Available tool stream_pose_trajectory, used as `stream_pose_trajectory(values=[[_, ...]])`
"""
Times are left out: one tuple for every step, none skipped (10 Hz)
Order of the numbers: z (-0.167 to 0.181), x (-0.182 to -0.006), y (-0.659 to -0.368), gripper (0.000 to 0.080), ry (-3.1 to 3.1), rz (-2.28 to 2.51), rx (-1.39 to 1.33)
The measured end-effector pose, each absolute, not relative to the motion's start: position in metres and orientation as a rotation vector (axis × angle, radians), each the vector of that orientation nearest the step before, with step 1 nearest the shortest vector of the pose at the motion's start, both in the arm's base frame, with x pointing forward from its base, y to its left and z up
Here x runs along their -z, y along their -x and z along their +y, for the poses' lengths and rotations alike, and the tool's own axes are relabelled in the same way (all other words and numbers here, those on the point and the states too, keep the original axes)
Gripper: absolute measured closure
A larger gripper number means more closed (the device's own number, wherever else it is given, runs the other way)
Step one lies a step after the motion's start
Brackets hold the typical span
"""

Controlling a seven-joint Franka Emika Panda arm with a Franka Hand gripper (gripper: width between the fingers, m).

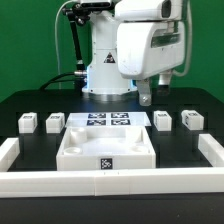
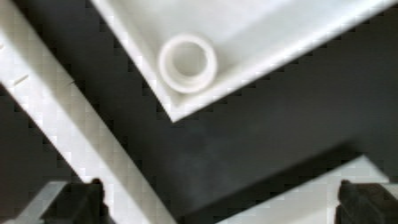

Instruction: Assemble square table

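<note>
Exterior view: 2 legs (image 1: 27, 122) sit mid-left, the square tabletop (image 1: 105, 147) lower centre, 2 more legs mid-right. My hand (image 1: 149, 98) hangs upper right, spread wide, holding nothing. I judge a misaligned descent could clip the tabletop's rim and shove it.

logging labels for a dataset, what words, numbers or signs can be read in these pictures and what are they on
No word or number can be read in either view.
Black-and-white tag on the square slab's edge: pattern only, no text.
Tags on the four legs: pattern only.
Tags on the marker board: pattern only.
Small dark mark on the robot base: too blurred to read.
</note>
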State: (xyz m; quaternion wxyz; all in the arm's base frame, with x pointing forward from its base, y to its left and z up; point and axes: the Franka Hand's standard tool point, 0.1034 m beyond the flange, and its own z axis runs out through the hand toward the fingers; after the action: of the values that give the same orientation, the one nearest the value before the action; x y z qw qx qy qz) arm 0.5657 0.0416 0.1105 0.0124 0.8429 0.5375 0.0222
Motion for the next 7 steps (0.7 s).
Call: stream_pose_trajectory(values=[[0.0358,-0.1062,-0.5619,0.0150,-2.560,1.772,-0.070],[0.0329,-0.1023,-0.5577,0.0150,-2.525,1.821,-0.063],[0.0321,-0.0998,-0.5549,0.0150,-2.533,1.822,-0.046],[0.0322,-0.1001,-0.5555,0.0150,-2.533,1.821,-0.048],[0.0321,-0.0997,-0.5553,0.0150,-2.534,1.821,-0.047],[0.0319,-0.0991,-0.5552,0.0150,-2.532,1.824,-0.046],[0.0294,-0.0977,-0.5571,0.0150,-2.397,1.964,-0.072]])
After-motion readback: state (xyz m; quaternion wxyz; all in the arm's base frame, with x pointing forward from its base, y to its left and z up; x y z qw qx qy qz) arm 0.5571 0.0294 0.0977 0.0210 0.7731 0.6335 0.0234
